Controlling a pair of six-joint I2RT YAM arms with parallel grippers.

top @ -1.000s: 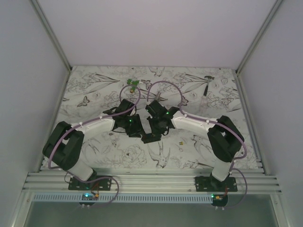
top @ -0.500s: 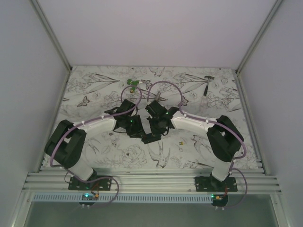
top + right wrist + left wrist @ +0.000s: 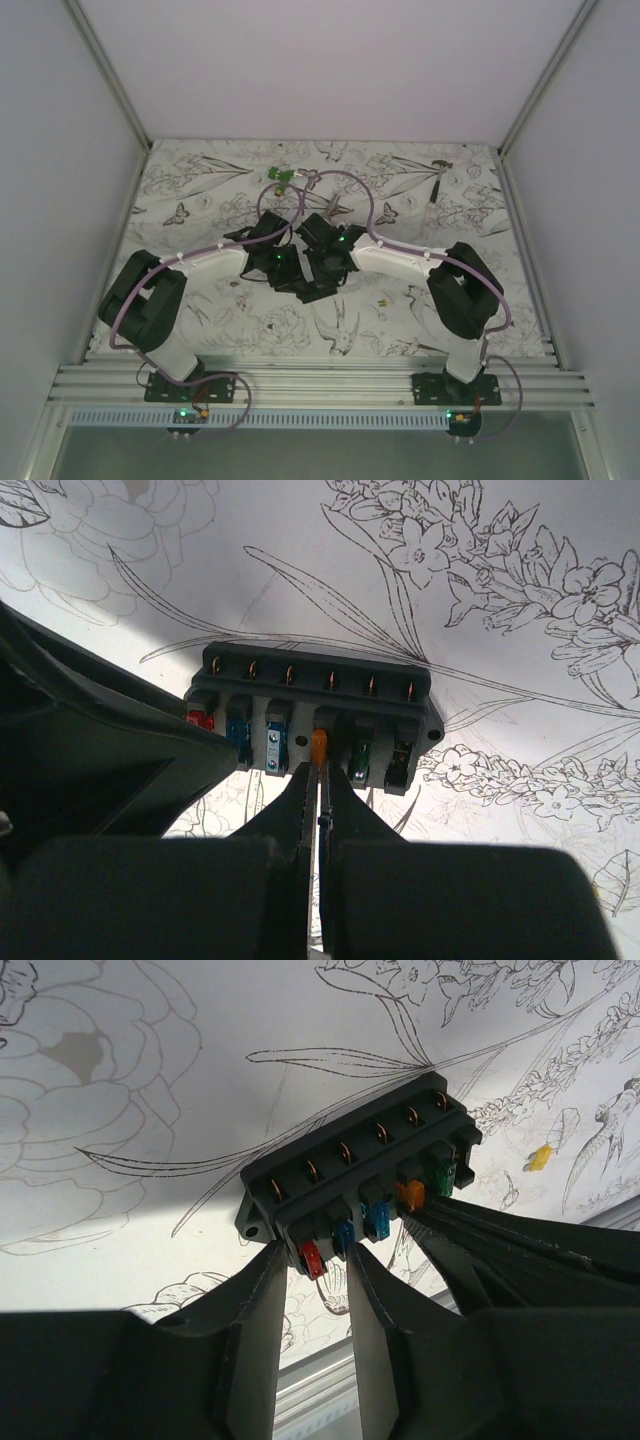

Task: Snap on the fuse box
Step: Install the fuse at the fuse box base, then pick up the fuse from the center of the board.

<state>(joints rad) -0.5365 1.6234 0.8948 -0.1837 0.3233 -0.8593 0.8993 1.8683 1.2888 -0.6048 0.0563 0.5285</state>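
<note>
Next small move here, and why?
Probably push the right gripper forward to seat the orange fuse. Its fingers pinch that fuse in its slot in the fuse box, while the left gripper straddles the red fuse at the box's end.

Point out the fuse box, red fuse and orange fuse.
fuse box (image 3: 350,1160): left wrist view, top row of terminals
red fuse (image 3: 312,1258): left wrist view, its body
orange fuse (image 3: 320,744): right wrist view, its body

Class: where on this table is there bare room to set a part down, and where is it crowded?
Free: far-left corner, left of the green clip; the right side between tool and right arm. Crowded: the centre, round the fuse box.
</note>
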